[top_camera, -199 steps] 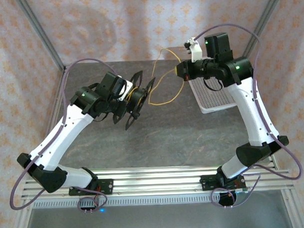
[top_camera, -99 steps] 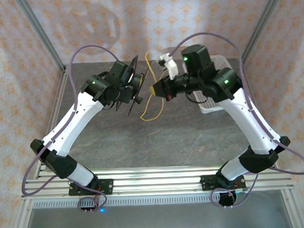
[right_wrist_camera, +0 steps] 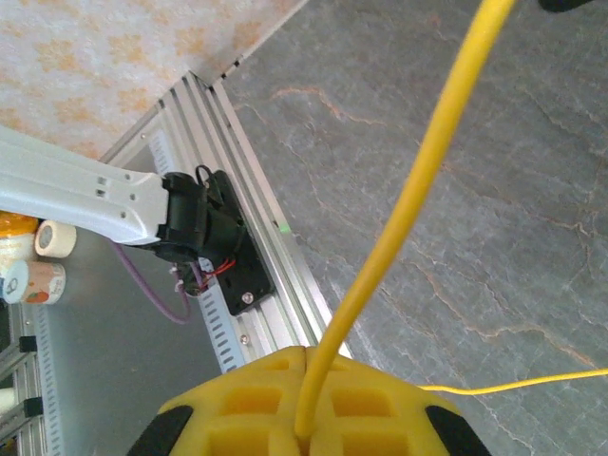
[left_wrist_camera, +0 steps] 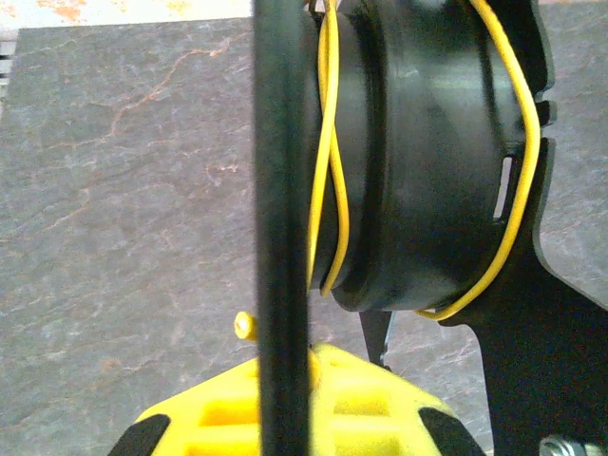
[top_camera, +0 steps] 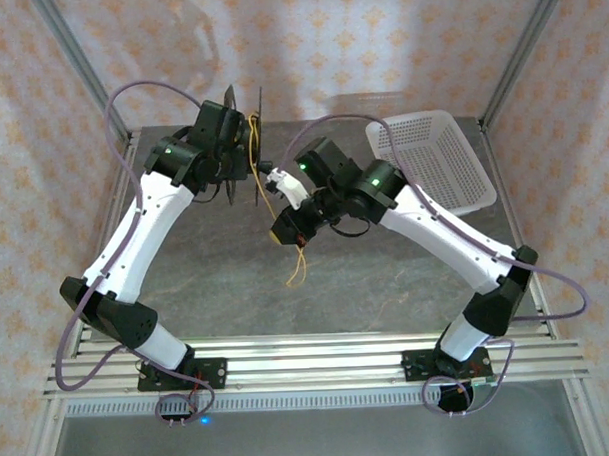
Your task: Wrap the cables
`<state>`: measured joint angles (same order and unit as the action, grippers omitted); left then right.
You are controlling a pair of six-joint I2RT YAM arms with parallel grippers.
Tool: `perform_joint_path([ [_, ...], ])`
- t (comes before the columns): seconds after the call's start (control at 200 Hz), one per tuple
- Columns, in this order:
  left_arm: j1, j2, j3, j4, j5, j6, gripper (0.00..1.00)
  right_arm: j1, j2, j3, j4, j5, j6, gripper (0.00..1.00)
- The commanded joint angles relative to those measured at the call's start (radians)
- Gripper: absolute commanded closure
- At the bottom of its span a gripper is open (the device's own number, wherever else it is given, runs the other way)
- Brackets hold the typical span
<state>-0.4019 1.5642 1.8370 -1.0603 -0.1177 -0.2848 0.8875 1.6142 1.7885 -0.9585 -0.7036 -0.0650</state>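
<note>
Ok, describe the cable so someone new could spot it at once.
Above the middle of the grey table, the two arms meet. From the black spool in the left gripper, the cable runs to the shut right gripper, its loose tail trailing beyond. It is thin and bright yellow, far slimmer than the lilac arm cables.

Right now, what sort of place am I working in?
Probably a lab robot cell: left arm and right arm bolted to an aluminium rail, a stone-look table, patterned curtain walls around it.
</note>
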Motion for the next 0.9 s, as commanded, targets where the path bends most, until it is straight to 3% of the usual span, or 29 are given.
perform_joint_path([
  [0.0, 0.018, -0.05, -0.011, 0.149, 0.024, -0.059, 1.0, 0.013, 0.02, -0.013, 0.017, -0.003, -0.005, 1.0],
  [0.29, 0.084, -0.093, -0.053, 0.189, 0.088, -0.12, 1.0, 0.034, 0.078, -0.061, 0.003, 0.027, -0.015, 1.0],
  [0.476, 0.223, -0.091, -0.039, 0.233, 0.122, -0.236, 1.0, 0.042, 0.0, -0.273, 0.09, 0.07, 0.029, 1.0],
  [0.641, 0.34, -0.033, 0.013, 0.285, 0.182, -0.353, 1.0, 0.064, -0.056, -0.342, 0.135, 0.082, 0.056, 1.0],
  [0.896, 0.355, 0.048, 0.068, 0.286, 0.202, -0.408, 1.0, 0.111, -0.054, -0.312, 0.208, 0.144, 0.091, 1.0],
])
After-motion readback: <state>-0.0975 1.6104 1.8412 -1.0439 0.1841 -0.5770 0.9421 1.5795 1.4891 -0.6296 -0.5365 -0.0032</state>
